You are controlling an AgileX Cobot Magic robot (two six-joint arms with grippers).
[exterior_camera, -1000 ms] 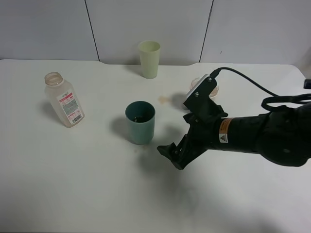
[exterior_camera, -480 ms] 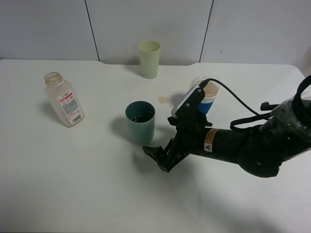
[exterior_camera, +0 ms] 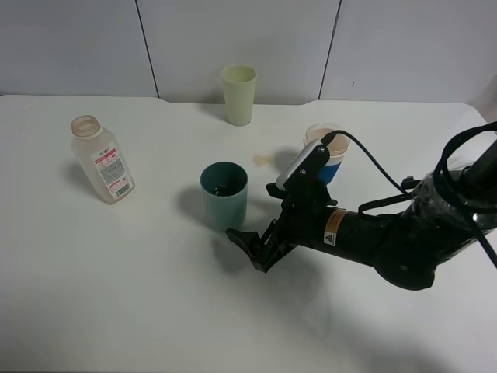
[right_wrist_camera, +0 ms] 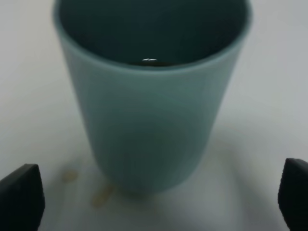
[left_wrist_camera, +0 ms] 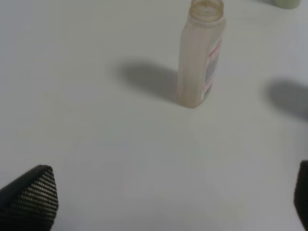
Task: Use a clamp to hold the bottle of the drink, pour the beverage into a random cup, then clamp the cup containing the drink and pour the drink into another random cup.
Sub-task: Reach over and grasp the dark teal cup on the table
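Over the last second the right arm (exterior_camera: 388,237) has edged a little left and lower in the middle of the high view. Its right claw (exterior_camera: 250,242) now sits low on the table (exterior_camera: 116,295), just beside the lower right of the teal-green cup (exterior_camera: 224,194). The wrist view looks straight at that cup, with the two black fingertips (right_wrist_camera: 19,198) spread wider than its sides and not yet touching it. A glint deep inside the dark cup suggests liquid, so I'd judge the bottle pour done and the grab for the filled cup about to begin.

At the far left the bottle (exterior_camera: 101,159) stands upright and uncapped, looking close to empty. The left claw (left_wrist_camera: 166,197) hangs back from it, spread wide and holding nothing.

Near the cup's foot are a couple of small brownish drips (right_wrist_camera: 101,196). At the upper middle, against the wall, stands the pale yellow-green cup (exterior_camera: 239,95), well clear. A faint smear (exterior_camera: 262,159) lies right of the teal cup.

The arm still partly hides the blue-banded cup (exterior_camera: 332,159). That cup stands right behind the arm's wrist with the cable (exterior_camera: 373,167) arching past it, so lifting and turning toward it could knock it.
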